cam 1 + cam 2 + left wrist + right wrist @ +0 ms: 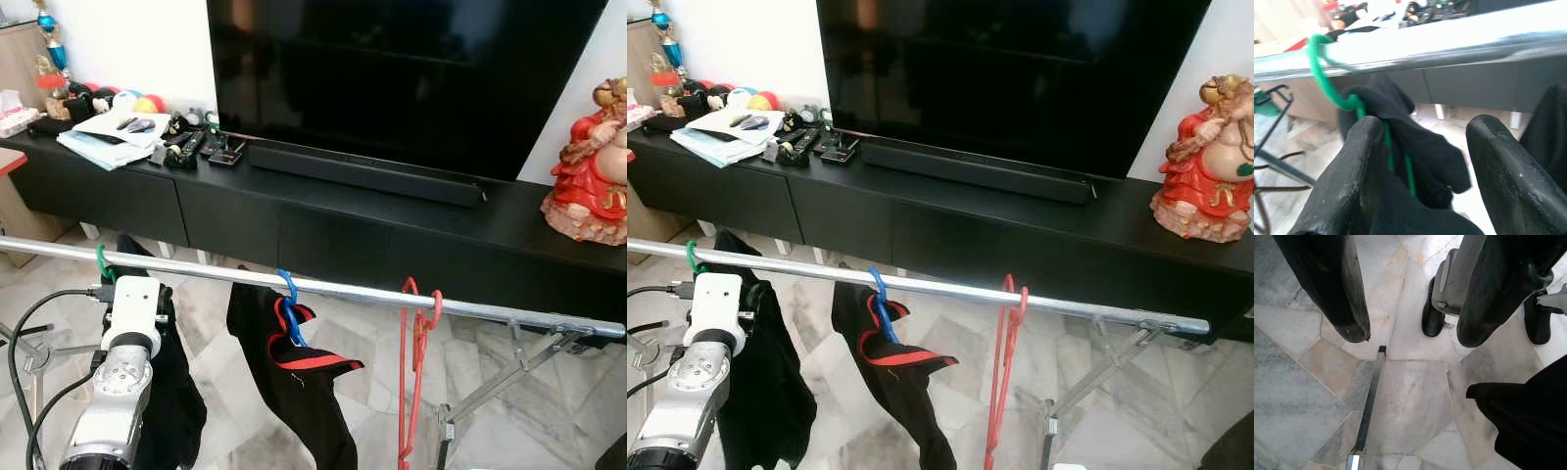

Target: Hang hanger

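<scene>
Silver metal rail (323, 287) of a drying rack runs across the foreground, in front of a long black TV cabinet (323, 235). Three hangers hook over it. Green plastic hanger (102, 262) sits at the robot's left end, carrying a black garment (176, 392). Blue hanger (287, 294) hangs mid-rail with a black garment trimmed in red (294, 382). Red plastic hanger (416, 362) hangs bare further right, near the rail's folding support.

Left arm is raised, its white wrist housing just below the rail beside the green hook. Left claw (1420, 142): fingers apart, one on either side of the black cloth and green hanger neck; I cannot tell whether a finger touches the hanger. The left wrist view gives what the head views do not: the green hook curled over the rail, with cloth bunched under it.

Right claw (1410, 333) points down at pale marble floor tiles (1312, 396), fingers apart, holding nothing. That view alone shows a thin metal rack leg (1371, 401) on the floor, black-footed grey legs (1447, 289) and an edge of dark cloth.

On the tabletop: large dark television (392, 69), black soundbar (367, 174), stacked papers (113, 137), remotes, coloured balls, a trophy and a red-robed figurine (593, 166). No writing or brand mark is legible.
</scene>
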Controlling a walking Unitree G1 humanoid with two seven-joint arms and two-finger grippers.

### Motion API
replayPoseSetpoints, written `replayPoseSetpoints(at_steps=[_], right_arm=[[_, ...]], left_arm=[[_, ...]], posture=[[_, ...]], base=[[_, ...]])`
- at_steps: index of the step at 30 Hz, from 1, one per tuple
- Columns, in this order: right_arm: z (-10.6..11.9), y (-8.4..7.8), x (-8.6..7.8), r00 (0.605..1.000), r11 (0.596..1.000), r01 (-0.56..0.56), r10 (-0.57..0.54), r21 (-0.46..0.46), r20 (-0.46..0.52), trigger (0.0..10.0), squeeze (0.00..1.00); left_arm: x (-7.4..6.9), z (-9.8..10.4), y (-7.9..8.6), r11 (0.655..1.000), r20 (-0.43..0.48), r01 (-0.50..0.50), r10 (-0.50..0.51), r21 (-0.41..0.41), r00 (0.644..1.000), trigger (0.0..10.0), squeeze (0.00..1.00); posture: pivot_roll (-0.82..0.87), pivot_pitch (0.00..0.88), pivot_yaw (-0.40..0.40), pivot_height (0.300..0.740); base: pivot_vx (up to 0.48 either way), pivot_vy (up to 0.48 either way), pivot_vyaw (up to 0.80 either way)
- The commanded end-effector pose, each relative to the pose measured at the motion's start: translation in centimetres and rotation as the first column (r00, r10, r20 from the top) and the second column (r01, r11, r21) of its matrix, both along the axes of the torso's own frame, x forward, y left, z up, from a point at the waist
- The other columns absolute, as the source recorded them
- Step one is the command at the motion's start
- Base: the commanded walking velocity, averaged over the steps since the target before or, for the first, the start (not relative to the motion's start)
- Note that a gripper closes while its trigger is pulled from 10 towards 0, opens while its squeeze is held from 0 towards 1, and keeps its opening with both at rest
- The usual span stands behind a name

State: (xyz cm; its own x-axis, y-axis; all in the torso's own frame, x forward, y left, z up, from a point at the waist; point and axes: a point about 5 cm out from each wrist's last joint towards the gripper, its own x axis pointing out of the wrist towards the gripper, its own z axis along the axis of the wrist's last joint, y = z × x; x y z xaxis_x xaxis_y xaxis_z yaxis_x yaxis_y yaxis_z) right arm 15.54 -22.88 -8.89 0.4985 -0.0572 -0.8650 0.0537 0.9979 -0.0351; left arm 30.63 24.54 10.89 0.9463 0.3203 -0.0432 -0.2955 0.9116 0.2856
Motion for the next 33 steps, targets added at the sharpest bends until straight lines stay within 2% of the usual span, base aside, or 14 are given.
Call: replayPoseSetpoints(at_steps=[1,2,3,6,7,10,12,15,20,21,22,23,26,33], right_arm=[[0.2,-0.4,0.1,1.000,1.000,-0.002,0.002,-0.014,0.005,10.0,0.00],[0.2,-0.4,0.1,1.000,1.000,-0.004,0.004,-0.014,0.004,10.0,0.00],[0.2,-0.4,0.1,1.000,1.000,-0.004,0.004,-0.014,0.004,10.0,0.00],[0.2,-0.4,0.2,1.000,1.000,-0.006,0.006,-0.014,0.004,10.0,0.00],[0.2,-0.4,0.2,1.000,1.000,-0.005,0.005,-0.013,0.005,10.0,0.00],[0.2,-0.4,0.2,1.000,1.000,-0.004,0.004,-0.014,0.005,10.0,0.00],[0.2,-0.4,0.2,1.000,1.000,-0.005,0.005,-0.016,0.005,10.0,0.00],[0.2,-0.5,0.1,1.000,1.000,-0.006,0.006,-0.017,0.004,10.0,0.00],[0.2,-0.5,0.1,1.000,1.000,-0.007,0.007,-0.018,0.003,10.0,0.00],[0.2,-0.5,0.1,1.000,1.000,-0.011,0.011,-0.020,0.002,10.0,0.00],[0.2,-0.5,0.1,1.000,1.000,-0.011,0.011,-0.020,0.002,10.0,0.00],[0.2,-0.5,0.2,1.000,1.000,-0.020,0.020,-0.024,0.000,10.0,0.00],[0.2,-0.5,0.2,1.000,0.999,-0.028,0.028,-0.026,-0.002,10.0,0.00],[0.2,-0.5,0.1,0.999,0.999,-0.033,0.033,-0.026,-0.003,10.0,0.00]], left_arm=[[0.0,0.1,1.1,0.998,-0.003,-0.060,0.060,0.000,0.998,10.0,0.00],[-0.1,0.0,1.8,0.994,0.001,-0.102,0.102,-0.026,0.995,10.0,0.00],[-0.1,0.0,1.8,0.994,0.001,-0.102,0.102,-0.026,0.995,10.0,0.00],[0.0,-0.3,2.0,0.993,0.000,-0.087,0.087,-0.086,0.996,10.0,0.00],[0.1,-0.6,2.2,0.989,-0.013,-0.069,0.068,-0.133,0.998,10.0,0.00],[0.2,-1.0,2.5,0.984,-0.045,-0.057,0.050,-0.167,0.998,10.0,0.00],[0.1,-2.0,3.0,0.968,-0.102,-0.079,0.056,-0.240,0.993,10.0,0.00],[-0.1,-3.2,3.3,0.945,-0.163,-0.115,0.067,-0.305,0.984,10.0,0.00],[-0.4,-4.5,2.7,0.914,-0.224,-0.143,0.060,-0.378,0.973,10.0,0.00],[-0.6,-5.1,2.4,0.890,-0.255,-0.178,0.072,-0.419,0.964,10.0,0.00],[-0.6,-5.1,2.4,0.890,-0.255,-0.178,0.072,-0.419,0.964,10.0,0.00],[-0.8,-5.8,2.0,0.868,-0.291,-0.204,0.072,-0.452,0.954,10.0,0.00],[-1.6,-7.5,1.1,0.842,-0.392,-0.248,0.048,-0.479,0.919,10.0,0.00],[-2.2,-7.7,0.9,0.892,-0.434,-0.250,0.068,-0.378,0.898,10.0,0.00]], posture=[[0.10,0.000,-0.070,0.740],[0.10,0.000,-0.071,0.740],[0.10,0.000,-0.071,0.740],[0.10,0.000,-0.071,0.740],[0.09,0.000,-0.070,0.740],[0.09,0.000,-0.070,0.740],[0.09,0.000,-0.072,0.740],[0.09,0.000,-0.071,0.740],[0.09,0.000,-0.072,0.740],[0.09,0.000,-0.073,0.740],[0.09,0.000,-0.073,0.740],[0.09,0.000,-0.073,0.740],[0.09,0.000,-0.070,0.740],[0.10,0.000,-0.067,0.740]], base=[[0.000,0.000,0.00],[0.000,0.000,0.00],[0.000,0.000,0.00],[0.000,0.000,0.00],[0.000,0.000,0.00],[0.000,0.000,0.00],[0.000,0.000,0.00],[0.000,0.000,0.00],[0.000,0.000,0.00],[0.000,0.000,0.00],[0.000,0.000,0.00],[0.000,0.000,0.00],[0.000,0.000,0.00],[0.000,0.000,0.00]])
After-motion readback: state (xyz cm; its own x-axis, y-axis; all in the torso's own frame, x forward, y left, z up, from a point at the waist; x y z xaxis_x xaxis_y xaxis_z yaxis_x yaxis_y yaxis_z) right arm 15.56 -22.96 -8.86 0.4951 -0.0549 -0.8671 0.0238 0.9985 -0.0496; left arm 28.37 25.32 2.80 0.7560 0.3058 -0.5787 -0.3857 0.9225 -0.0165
